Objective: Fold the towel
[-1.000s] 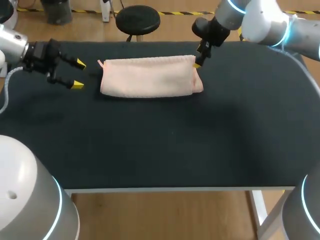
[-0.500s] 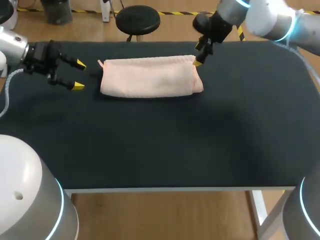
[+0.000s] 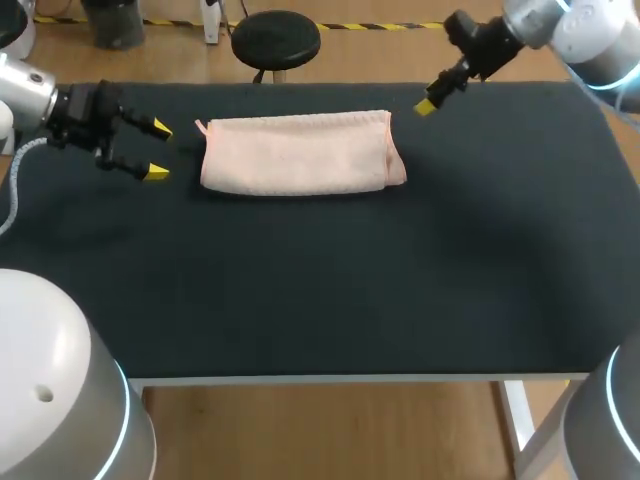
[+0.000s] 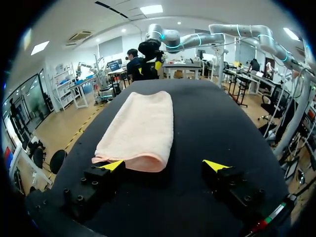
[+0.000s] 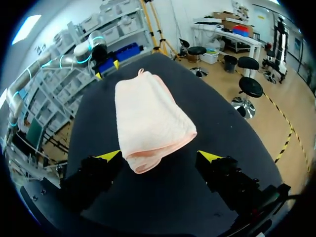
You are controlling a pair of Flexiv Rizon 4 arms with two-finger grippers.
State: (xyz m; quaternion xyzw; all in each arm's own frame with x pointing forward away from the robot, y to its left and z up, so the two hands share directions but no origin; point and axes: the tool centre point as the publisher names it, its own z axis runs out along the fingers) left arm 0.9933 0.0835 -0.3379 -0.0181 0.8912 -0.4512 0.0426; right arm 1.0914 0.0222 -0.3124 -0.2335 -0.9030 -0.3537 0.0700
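**A:** Where is the towel?

**B:** On the wide black-topped table [image 3: 320,300], toward its far edge. It is a pale pink terry towel [image 3: 295,152], folded into a long flat band and lying lengthwise between the two arms.

**A:** And the arms?

**B:** The left gripper [image 3: 157,150] is just beside the towel's left end, apart from it. Its fingers are spread wide with nothing between them. The right gripper [image 3: 425,107] is off the towel's far right corner, clear of the cloth.

**A:** Is that one spread too?

**B:** The head view shows only one of its yellow tips, so I cannot tell from there. The right wrist view shows both fingers [image 5: 108,155] wide apart and holding nothing, with the towel's rounded folded end ahead of them.

**A:** Do the wrist views add anything else?

**B:** Each shows the other arm's gripper past the towel's far end. The right wrist view also shows a small pink loop [image 5: 140,71] at the corner nearest the left gripper.
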